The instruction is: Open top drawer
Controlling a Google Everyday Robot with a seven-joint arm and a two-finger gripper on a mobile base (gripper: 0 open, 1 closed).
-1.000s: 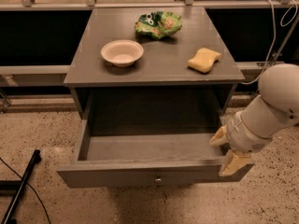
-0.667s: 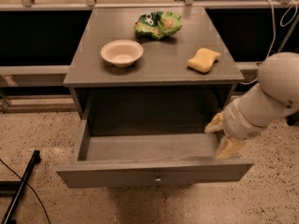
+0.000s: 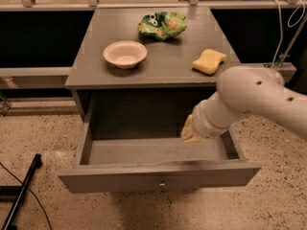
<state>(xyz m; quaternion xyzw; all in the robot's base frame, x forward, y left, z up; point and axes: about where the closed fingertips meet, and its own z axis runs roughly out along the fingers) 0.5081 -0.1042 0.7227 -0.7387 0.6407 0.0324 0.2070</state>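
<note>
Your top drawer (image 3: 115,180) stands pulled far out of the grey cabinet, across the lower middle of the frame. Its front panel faces you, with the small round knob (image 3: 162,182) at the panel's centre. You can see the drawer's bare inner floor from above.

The pincer (image 3: 188,131) hangs over the right part of the drawer's interior, just right of centre in the frame. It sits at the end of the white arm (image 3: 254,97), which reaches in from the right edge. The pincer is blurred and partly hidden by the wrist, so you cannot tell how wide it stands. You also cannot tell whether it touches the drawer.

On the tabletop (image 3: 163,73) in the upper half of the frame, a white bowl (image 3: 124,54) sits left of centre. A crumpled green bag (image 3: 162,25) lies near the back edge, and a yellow sponge (image 3: 209,61) lies to the right. All three are apart from one another.
</note>
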